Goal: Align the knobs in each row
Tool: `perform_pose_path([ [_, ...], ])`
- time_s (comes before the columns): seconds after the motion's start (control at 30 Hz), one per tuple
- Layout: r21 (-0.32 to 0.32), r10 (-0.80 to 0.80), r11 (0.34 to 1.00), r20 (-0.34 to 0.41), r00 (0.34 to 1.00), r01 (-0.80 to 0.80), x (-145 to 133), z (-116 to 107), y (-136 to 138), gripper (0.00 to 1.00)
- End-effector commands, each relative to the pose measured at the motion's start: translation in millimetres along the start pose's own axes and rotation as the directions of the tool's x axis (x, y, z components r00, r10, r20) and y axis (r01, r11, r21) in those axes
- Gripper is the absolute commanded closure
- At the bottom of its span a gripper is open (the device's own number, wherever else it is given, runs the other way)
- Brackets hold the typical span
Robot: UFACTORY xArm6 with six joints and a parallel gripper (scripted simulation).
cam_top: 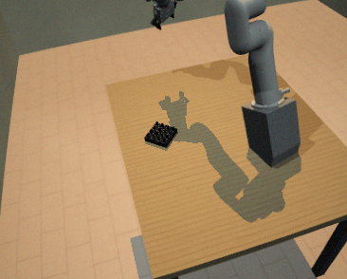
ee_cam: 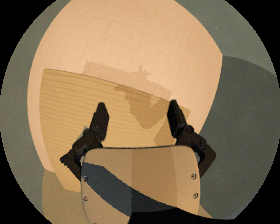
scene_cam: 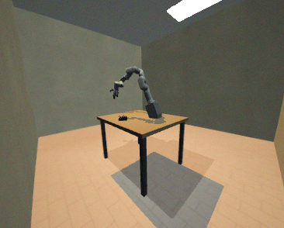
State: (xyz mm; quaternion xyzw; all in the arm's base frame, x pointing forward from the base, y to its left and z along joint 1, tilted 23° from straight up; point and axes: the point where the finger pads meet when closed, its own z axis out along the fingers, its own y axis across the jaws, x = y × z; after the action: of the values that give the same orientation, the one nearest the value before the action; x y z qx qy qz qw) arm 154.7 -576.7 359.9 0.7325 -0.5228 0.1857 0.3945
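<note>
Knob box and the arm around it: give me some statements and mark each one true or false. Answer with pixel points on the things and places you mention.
1. The knob box (cam_top: 161, 135) (scene_cam: 122, 118) sits on the table (cam_top: 190, 190) (scene_cam: 143, 126). True.
2. The end effector (cam_top: 158, 25) (scene_cam: 115, 95) (ee_cam: 137, 108) is gripping a knob. False: it is open, up in the air away from the box.
3. The knob box shows in the wrist view. False: it is not seen there.
4. The arm's shadow (cam_top: 209, 147) falls on the table. True.
5. The knob box lies on the floor (cam_top: 62, 166) (scene_cam: 70, 171). False: it is on the table.

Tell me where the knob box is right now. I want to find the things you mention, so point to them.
In the top view, the knob box (cam_top: 161, 135) (scene_cam: 122, 118) sits on the table (cam_top: 190, 199) (scene_cam: 144, 129) near its left edge, just below the shadow of the open gripper (cam_top: 162, 14) (scene_cam: 115, 94).
</note>
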Motion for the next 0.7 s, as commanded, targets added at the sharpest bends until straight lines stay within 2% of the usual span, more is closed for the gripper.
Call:
perform_pose_path([
  [0.0, 0.042, -0.016, 0.999, 0.011, 1.0, 0.016, -12, 5, -41, 0.0],
  [0.3, 0.13, -0.06, 0.99, 0.044, 0.997, 0.054, -50, 9, -123, 0.0],
  [0.4, 0.138, -0.064, 0.989, 0.047, 0.997, 0.057, -54, 9, -130, 0.0],
  [0.43, 0.165, -0.081, 0.984, 0.058, 0.995, 0.07, -69, 8, -155, 0.0],
  [0.67, 0.22, -0.119, 0.971, 0.081, 0.99, 0.098, -103, 3, -206, 0.0],
])
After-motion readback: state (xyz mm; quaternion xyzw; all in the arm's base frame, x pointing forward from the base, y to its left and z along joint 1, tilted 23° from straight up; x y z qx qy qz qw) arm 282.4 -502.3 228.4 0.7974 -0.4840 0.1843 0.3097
